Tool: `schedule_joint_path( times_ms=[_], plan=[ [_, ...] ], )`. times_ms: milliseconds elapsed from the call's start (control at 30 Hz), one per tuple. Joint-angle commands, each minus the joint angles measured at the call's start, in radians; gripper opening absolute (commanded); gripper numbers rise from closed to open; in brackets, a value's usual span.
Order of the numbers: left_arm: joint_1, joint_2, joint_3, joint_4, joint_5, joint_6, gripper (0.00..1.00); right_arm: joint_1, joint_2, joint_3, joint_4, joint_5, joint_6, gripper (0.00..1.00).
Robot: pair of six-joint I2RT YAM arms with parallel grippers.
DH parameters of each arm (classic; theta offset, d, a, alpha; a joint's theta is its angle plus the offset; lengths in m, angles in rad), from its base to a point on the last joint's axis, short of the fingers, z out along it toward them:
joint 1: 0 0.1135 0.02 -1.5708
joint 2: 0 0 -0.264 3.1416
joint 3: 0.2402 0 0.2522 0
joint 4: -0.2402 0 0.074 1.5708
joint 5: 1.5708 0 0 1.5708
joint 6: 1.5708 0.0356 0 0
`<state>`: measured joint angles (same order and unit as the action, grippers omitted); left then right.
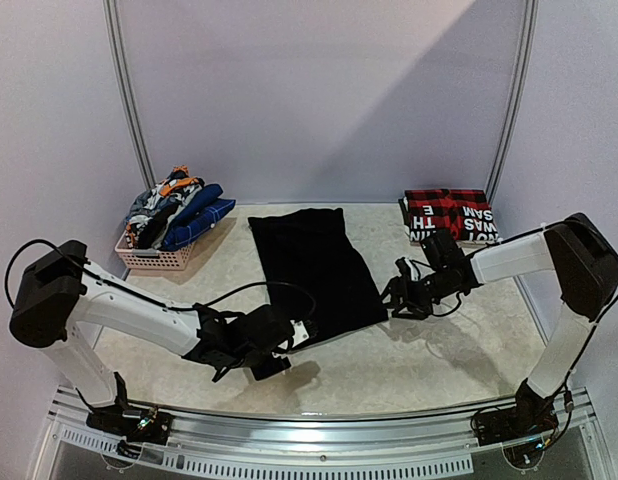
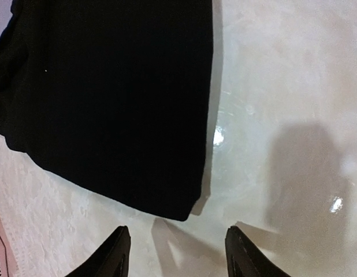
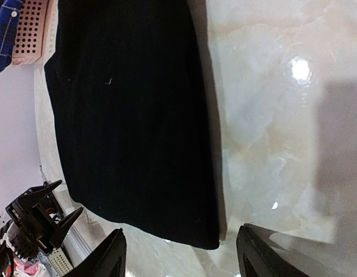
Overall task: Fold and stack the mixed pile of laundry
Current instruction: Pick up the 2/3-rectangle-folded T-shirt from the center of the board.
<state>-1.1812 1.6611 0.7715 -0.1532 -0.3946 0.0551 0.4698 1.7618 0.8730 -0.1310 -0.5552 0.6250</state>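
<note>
Large black trousers (image 1: pixel 314 270) lie folded flat in the middle of the table. The laundry pile (image 1: pixel 174 208), with a blue plaid shirt and grey-white-orange pieces, sits in the basket at the back left. My left gripper (image 1: pixel 297 338) is open and empty just off the trousers' near left corner (image 2: pixel 181 210); its fingertips (image 2: pixel 118 242) are apart. My right gripper (image 1: pixel 397 297) is open and empty just off the trousers' near right corner (image 3: pixel 210 239); its fingertips (image 3: pixel 245 236) are apart. The trousers also fill the left wrist view (image 2: pixel 109 98) and the right wrist view (image 3: pixel 132 115).
A pale lattice basket (image 1: pixel 149 257) stands at the back left, also showing in the right wrist view (image 3: pixel 29 32). A folded red-and-black plaid garment with white letters (image 1: pixel 451 214) lies at the back right. Bare marble table (image 1: pixel 439 350) lies in front of the trousers.
</note>
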Motion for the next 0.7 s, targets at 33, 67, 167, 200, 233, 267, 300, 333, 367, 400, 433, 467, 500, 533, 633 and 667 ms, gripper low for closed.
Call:
schedule_joint_path(
  times_ms=[33, 67, 167, 200, 233, 267, 300, 333, 367, 400, 433, 467, 500, 533, 633, 667],
  plan=[
    [-0.015, 0.012, 0.014, 0.019, 0.040, 0.013, 0.57, -0.003, 0.042, 0.001, -0.005, -0.041, 0.013, 0.61],
    [-0.015, 0.016, 0.015, 0.022, 0.042, 0.014, 0.57, -0.003, 0.043, 0.003, -0.004, -0.045, 0.011, 0.58],
    [-0.015, 0.031, 0.021, 0.027, 0.042, 0.020, 0.57, -0.003, 0.059, 0.010, -0.002, -0.062, 0.007, 0.51],
    [-0.015, 0.034, 0.023, 0.027, 0.040, 0.022, 0.57, -0.002, 0.069, 0.011, -0.001, -0.069, 0.007, 0.49],
    [-0.015, 0.038, 0.025, 0.028, 0.036, 0.023, 0.57, -0.002, 0.075, 0.012, 0.002, -0.077, 0.008, 0.46],
    [-0.015, 0.042, 0.025, 0.029, 0.036, 0.023, 0.56, -0.002, 0.082, 0.012, 0.006, -0.084, 0.008, 0.44],
    [-0.015, 0.046, 0.025, 0.032, 0.031, 0.024, 0.56, -0.002, 0.085, 0.013, 0.005, -0.087, 0.007, 0.42],
    [-0.015, 0.047, 0.025, 0.032, 0.028, 0.025, 0.55, -0.002, 0.090, 0.014, 0.006, -0.090, 0.007, 0.41],
    [-0.014, 0.050, 0.025, 0.032, 0.023, 0.025, 0.55, -0.002, 0.092, 0.014, 0.007, -0.091, 0.008, 0.40],
    [-0.014, 0.053, 0.025, 0.032, 0.020, 0.026, 0.54, -0.002, 0.094, 0.016, 0.006, -0.092, 0.006, 0.39],
    [-0.014, 0.054, 0.025, 0.032, 0.019, 0.025, 0.54, -0.002, 0.095, 0.018, 0.007, -0.093, 0.006, 0.37],
    [-0.014, 0.055, 0.026, 0.032, 0.018, 0.026, 0.54, -0.002, 0.099, 0.020, 0.006, -0.095, 0.003, 0.36],
    [-0.014, 0.058, 0.027, 0.032, 0.014, 0.027, 0.53, -0.002, 0.101, 0.022, 0.006, -0.095, 0.002, 0.34],
    [-0.014, 0.062, 0.028, 0.034, 0.010, 0.029, 0.53, -0.002, 0.102, 0.024, 0.005, -0.095, 0.000, 0.32],
    [-0.014, 0.074, 0.030, 0.049, 0.010, 0.035, 0.52, -0.002, 0.108, 0.027, 0.005, -0.095, -0.003, 0.25],
    [-0.014, 0.078, 0.032, 0.053, 0.010, 0.036, 0.52, -0.002, 0.110, 0.027, 0.004, -0.095, -0.005, 0.22]
  ],
)
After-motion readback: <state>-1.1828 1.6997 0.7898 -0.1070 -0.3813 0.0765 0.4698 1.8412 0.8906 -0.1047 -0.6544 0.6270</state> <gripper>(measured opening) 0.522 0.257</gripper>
